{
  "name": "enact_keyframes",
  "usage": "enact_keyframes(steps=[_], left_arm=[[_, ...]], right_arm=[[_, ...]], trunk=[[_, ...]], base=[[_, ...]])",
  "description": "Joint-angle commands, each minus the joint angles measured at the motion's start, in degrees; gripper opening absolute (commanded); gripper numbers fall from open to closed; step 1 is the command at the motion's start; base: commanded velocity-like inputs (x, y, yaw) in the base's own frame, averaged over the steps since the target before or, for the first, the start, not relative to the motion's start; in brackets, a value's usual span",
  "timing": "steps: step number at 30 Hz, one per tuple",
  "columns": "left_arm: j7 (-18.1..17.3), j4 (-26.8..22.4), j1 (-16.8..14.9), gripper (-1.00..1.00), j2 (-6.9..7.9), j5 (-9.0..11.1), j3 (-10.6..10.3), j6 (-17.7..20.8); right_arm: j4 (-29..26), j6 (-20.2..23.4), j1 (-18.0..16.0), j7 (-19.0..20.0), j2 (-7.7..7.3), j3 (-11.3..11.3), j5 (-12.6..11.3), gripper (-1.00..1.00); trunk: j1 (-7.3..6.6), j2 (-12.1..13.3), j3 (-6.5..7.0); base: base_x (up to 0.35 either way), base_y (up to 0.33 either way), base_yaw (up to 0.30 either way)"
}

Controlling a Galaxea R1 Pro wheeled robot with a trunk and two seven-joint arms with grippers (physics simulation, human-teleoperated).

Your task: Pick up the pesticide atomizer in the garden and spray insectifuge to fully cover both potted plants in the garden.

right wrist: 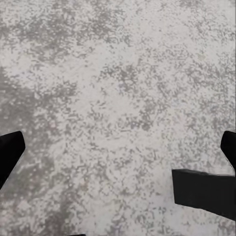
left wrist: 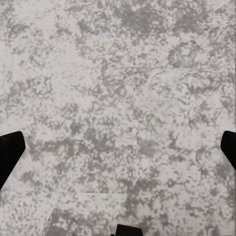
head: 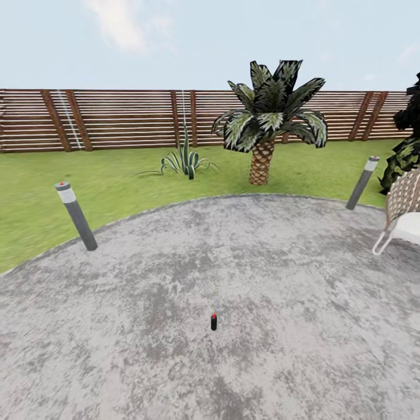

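We see the pesticide atomizer standing upright, alone on the grey patio at lower centre, lawn and fence beyond, while left hand and right hand hang wide and empty over paving, likely pre-approach.

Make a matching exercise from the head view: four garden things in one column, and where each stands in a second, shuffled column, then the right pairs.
Things:
1. small dark bottle with a red top
2. short palm
3. wicker chair
4. spiky striped plant

Places:
A. on the lawn, left of the palm, before the fence
B. alone on the grey paving, nearest the camera
C. at the picture's right edge, on the paving
D. on the lawn just beyond the paving's far edge, near the middle

Pairs: 1-B, 2-D, 3-C, 4-A
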Motion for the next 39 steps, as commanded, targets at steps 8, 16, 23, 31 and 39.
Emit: enact_keyframes(steps=[8, 16, 23, 31, 39], left_arm=[[-0.08, 0.07, -0.05, 1.0, -0.01, 0.17, 0.08, -0.19], [-0.08, 0.07, -0.05, 1.0, -0.01, 0.18, 0.16, -0.19], [-0.08, 0.07, -0.05, 1.0, -0.01, 0.27, 0.17, -0.19], [-0.08, 0.07, -0.05, 1.0, -0.01, 0.24, 0.17, -0.19], [-0.08, 0.07, -0.05, 1.0, -0.01, 0.2, 0.12, -0.19]], right_arm=[[0.02, -0.1, -0.02, -0.26, 0.01, 0.04, 0.2, 1.0], [0.02, -0.08, -0.02, -0.26, 0.02, 0.04, 0.2, 1.0], [0.02, -0.07, -0.02, -0.26, 0.03, 0.04, 0.2, 1.0], [0.02, -0.07, -0.02, -0.25, 0.05, 0.04, 0.2, 1.0], [0.02, -0.07, -0.02, -0.26, 0.04, 0.04, 0.2, 1.0]], trunk=[[0.03, -0.02, -0.05], [0.03, -0.02, -0.05], [0.03, -0.02, -0.05], [0.03, -0.02, -0.05], [0.03, -0.02, -0.05]], base=[[0.338, 0.0, 0.275], [0.338, 0.025, 0.278], [0.338, 0.08, 0.278], [0.324, 0.151, 0.278], [0.302, 0.164, 0.278]])
